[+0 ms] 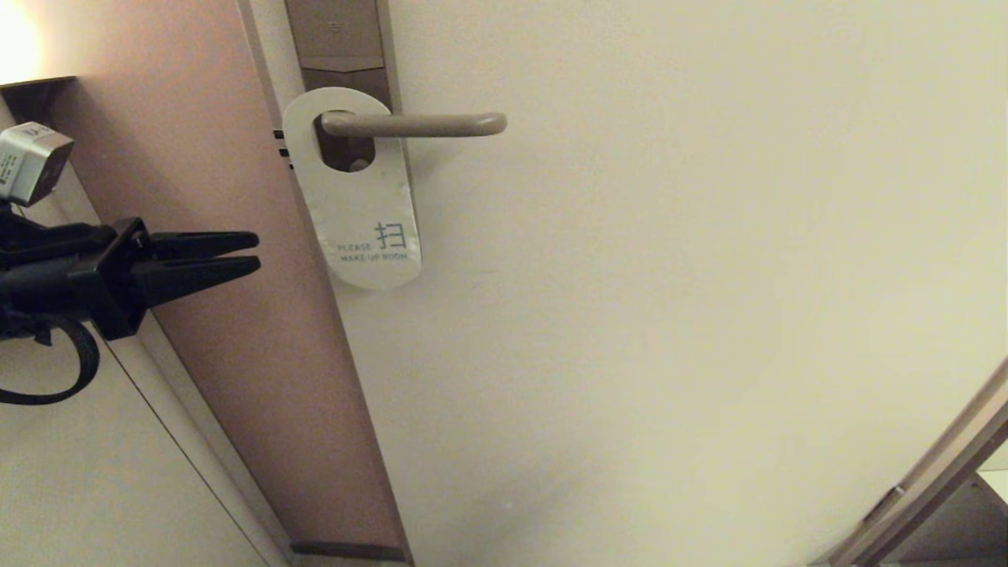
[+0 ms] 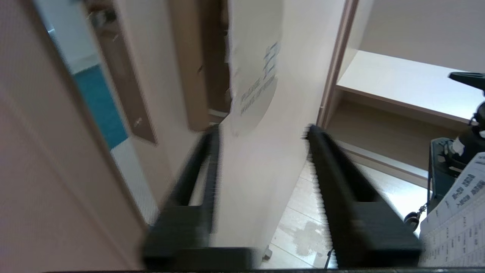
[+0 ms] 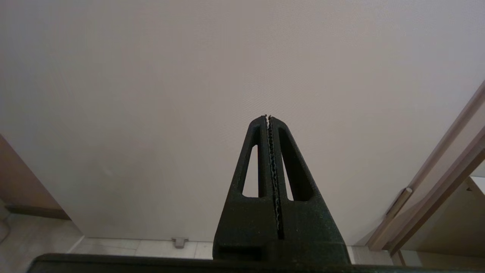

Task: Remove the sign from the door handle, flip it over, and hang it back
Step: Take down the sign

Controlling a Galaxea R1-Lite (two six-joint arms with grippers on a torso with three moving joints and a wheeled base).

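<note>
The sign [image 1: 362, 213] hangs by its oval hole on the door handle [image 1: 425, 124], white side out, reading "PLEASE MAKE UP ROOM". The handle is a bronze-grey lever on a tall lock plate [image 1: 339, 39]. My left gripper [image 1: 258, 253] is open and empty. It is to the left of the sign's lower end, apart from it, with its fingers pointing toward it. In the left wrist view the sign [image 2: 254, 76] shows at a slant beyond the open left gripper [image 2: 263, 131]. My right gripper [image 3: 268, 116] is shut and empty, facing the bare door; it is out of the head view.
The cream door [image 1: 669, 315] fills most of the view, with a brown strip [image 1: 228, 354] along its left side. A door frame [image 1: 929, 472] crosses the lower right corner. A shelf recess [image 2: 398, 113] and a stand with printed sheets [image 2: 462, 204] show in the left wrist view.
</note>
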